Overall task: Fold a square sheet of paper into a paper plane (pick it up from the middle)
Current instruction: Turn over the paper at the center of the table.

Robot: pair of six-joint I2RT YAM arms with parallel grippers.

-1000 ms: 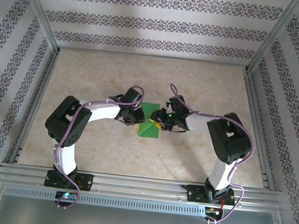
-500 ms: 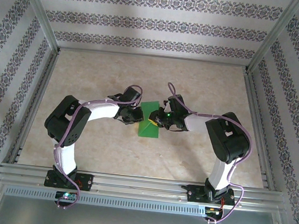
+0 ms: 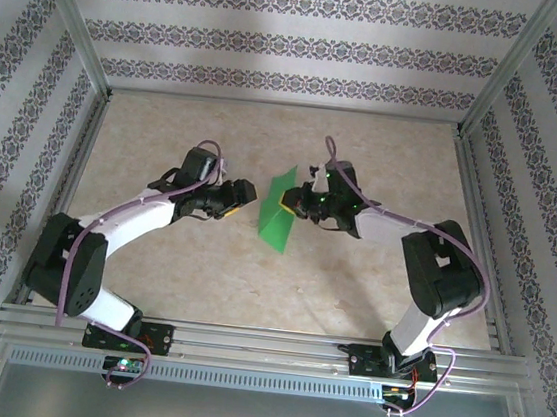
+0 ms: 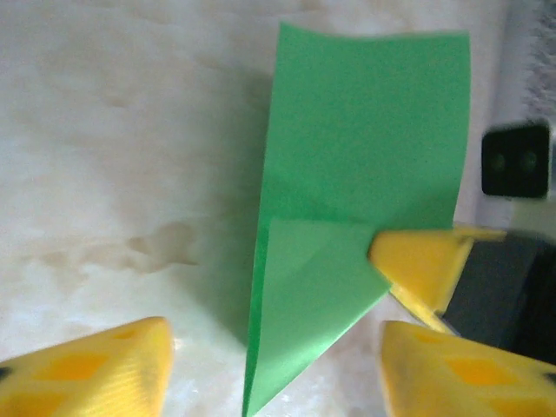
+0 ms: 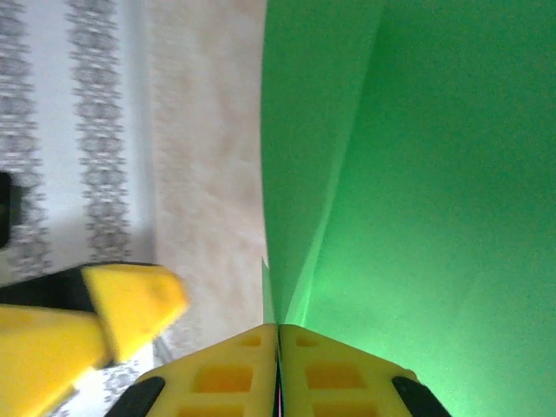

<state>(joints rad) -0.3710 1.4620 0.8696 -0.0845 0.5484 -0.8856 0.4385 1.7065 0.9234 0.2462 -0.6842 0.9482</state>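
Right gripper: we find the jaws fully closed. In the right wrist view the two yellow fingers meet with no gap between them, and the edge of the green sheet of paper runs straight into the seam where they meet. The right gripper holds the sheet by that edge.

Left gripper: we find the jaws standing wide and gripping nothing. In the left wrist view its two yellow fingers sit at the bottom corners, well apart from each other, and neither touches the sheet, whose lower point hangs in the gap between them.

Position of the sheet: in the overhead view the sheet lies between the two grippers, just beside the open left gripper and pinched at its right side by the right gripper. It is tilted up on edge, not lying flat on the table, and casts a shadow on the surface to its left. We cannot tell whether its lowest corner touches the table.

Condition of the sheet: it is partly folded. A triangular flap is turned over its lower part, and the right gripper's fingertips pinch the sheet at the flap's right corner.
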